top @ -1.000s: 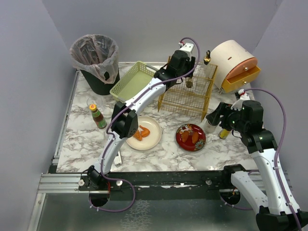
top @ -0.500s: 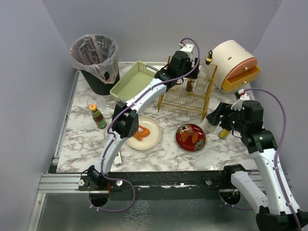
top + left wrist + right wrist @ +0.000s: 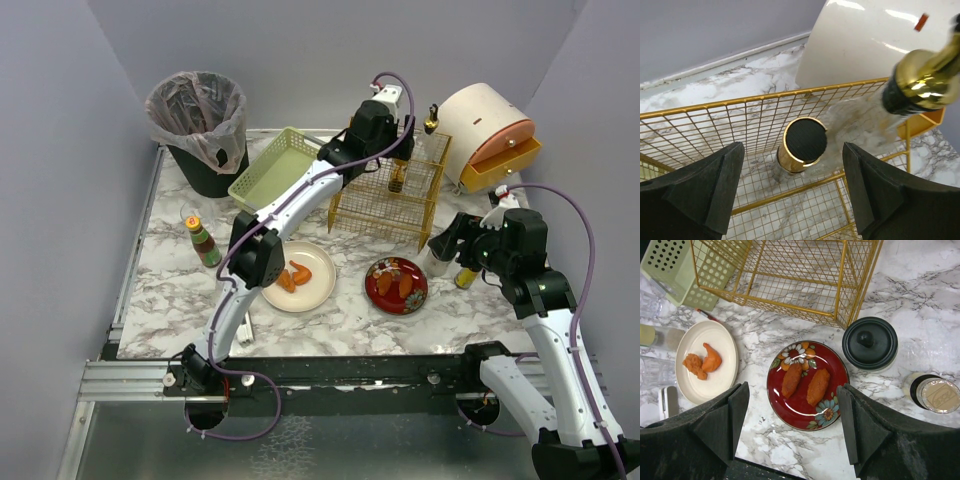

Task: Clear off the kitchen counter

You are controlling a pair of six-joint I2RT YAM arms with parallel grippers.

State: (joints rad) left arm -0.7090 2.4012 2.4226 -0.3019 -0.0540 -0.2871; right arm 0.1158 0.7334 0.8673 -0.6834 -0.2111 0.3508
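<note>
Now left tool raised, spread wide, above bottle in rack.

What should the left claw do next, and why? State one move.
Probably lift straight up, away from the gold wire rack. The left claw is open, and the black-capped bottle stands upright on the rack shelf between its jaws, touched by neither. The gold-topped bottle stands close by, so a sideways exit might knock it.
</note>
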